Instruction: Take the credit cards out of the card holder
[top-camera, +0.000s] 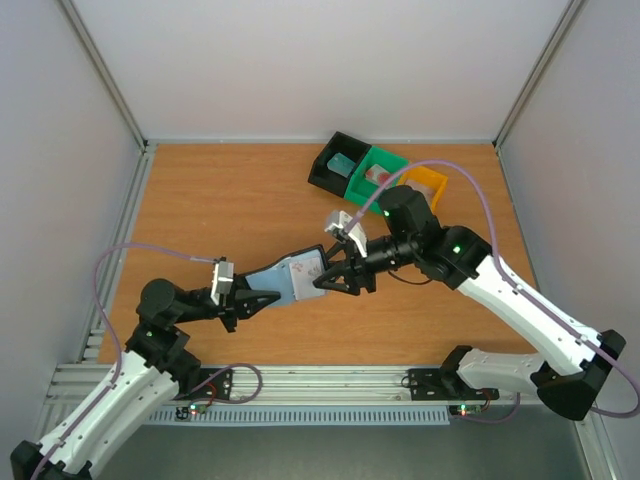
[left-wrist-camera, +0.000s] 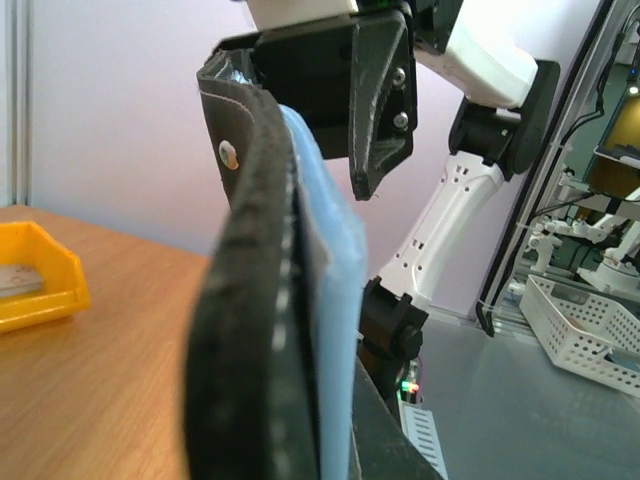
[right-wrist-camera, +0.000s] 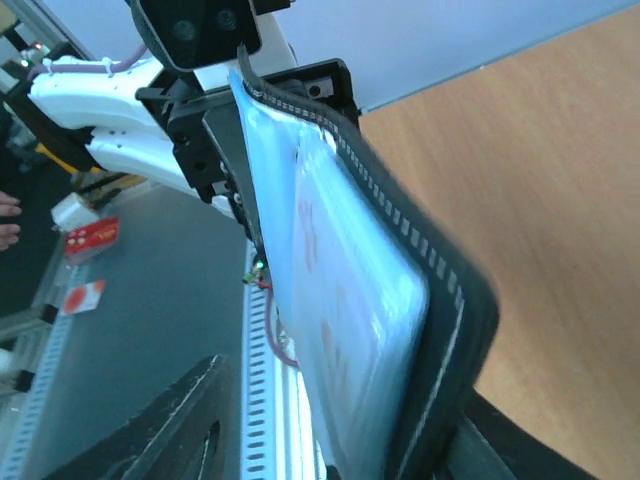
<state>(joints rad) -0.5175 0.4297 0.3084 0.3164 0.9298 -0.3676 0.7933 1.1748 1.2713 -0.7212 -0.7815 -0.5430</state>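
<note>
Wooden table in front of me. Up at one o'clock, three small trays sit side by side in a row: black tray, then green tray, then yellow tray. Off the table stands a white perforated basket.

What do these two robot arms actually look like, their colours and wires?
The left arm and right arm are white shells joined by black joints. The left gripper and right gripper are black, each with two pointed fingers. A purplish cable loops along each arm; a green light glows on the right.
</note>
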